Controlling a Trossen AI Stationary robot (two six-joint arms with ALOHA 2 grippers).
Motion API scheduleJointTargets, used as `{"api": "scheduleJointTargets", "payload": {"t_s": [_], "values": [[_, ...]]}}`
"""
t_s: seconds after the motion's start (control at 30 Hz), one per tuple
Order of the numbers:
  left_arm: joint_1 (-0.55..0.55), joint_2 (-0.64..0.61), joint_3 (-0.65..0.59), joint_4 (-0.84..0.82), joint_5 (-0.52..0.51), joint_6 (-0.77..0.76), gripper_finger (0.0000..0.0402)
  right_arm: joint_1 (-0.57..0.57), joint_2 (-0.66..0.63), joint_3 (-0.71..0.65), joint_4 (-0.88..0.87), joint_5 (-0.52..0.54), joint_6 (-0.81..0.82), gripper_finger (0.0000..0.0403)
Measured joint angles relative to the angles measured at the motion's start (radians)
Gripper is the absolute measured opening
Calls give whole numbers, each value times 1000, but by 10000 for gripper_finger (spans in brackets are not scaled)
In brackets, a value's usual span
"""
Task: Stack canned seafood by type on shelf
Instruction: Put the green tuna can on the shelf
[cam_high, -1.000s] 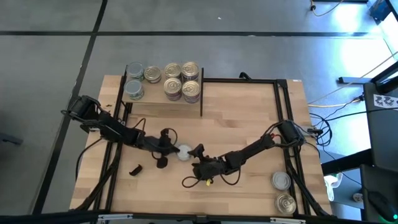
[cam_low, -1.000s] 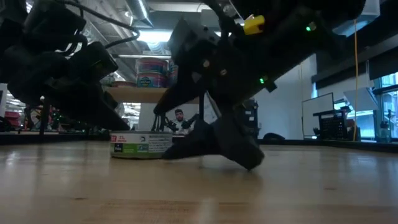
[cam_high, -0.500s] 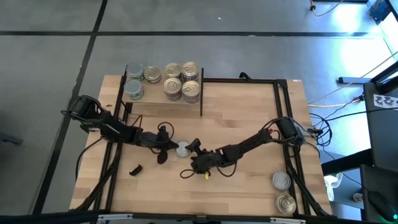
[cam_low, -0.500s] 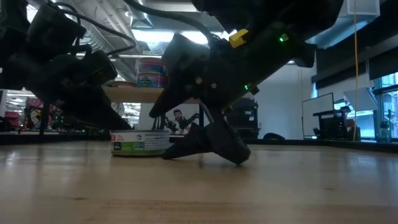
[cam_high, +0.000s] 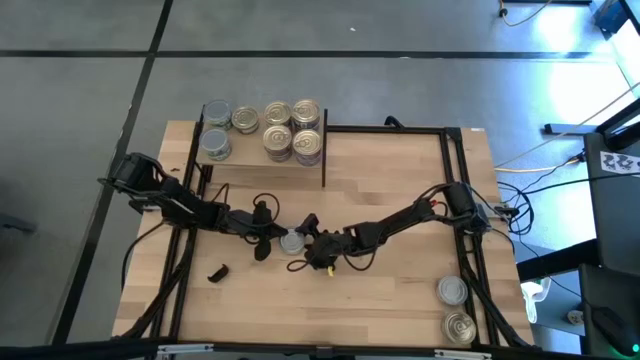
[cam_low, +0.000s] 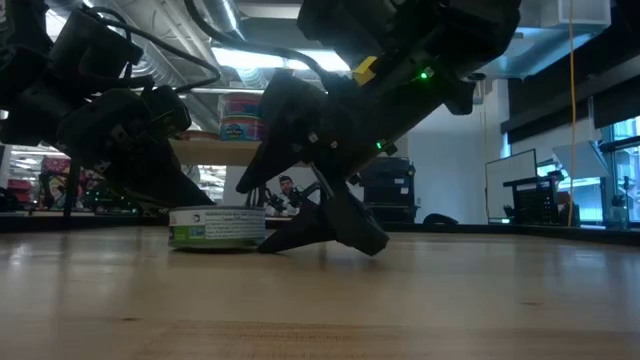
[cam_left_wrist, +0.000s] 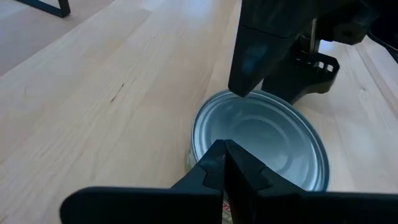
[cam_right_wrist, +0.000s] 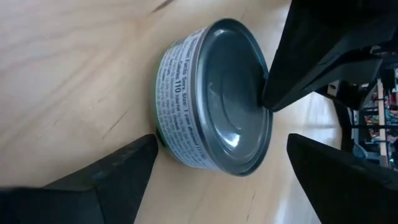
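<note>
**Two tools meet at one tin in the middle of the surface**

A single silver-topped tin (cam_high: 292, 241) sits flat on the wooden surface (cam_high: 400, 180), roughly mid-way across. The right tool (cam_high: 306, 243) has its fingers spread wide on either side of the tin, one fingertip down beside the label, not clamped on it. The left tool (cam_high: 270, 236) comes in from the other side with its two fingers pressed together, tips right at the tin's rim. On the shelf (cam_high: 262, 160) at the far left corner, seven tins (cam_high: 292, 131) stand. Two more tins (cam_high: 455, 308) lie at the near right corner.
</note>
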Motion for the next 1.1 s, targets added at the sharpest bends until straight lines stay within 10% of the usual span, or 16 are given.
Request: {"api": "scheduleJointTargets", "payload": {"t_s": [0.47,0.77,1.1], "values": [[1,28,0,25,-35,-23,3,-2,95,85,11,13,-135,366],[-24,-19,-1,-14,-1,23,3,15,71,123,-102,66,87,366],[-101,-193,161,-437,1,149,3,40,41,120,-129,84,163,366]]}}
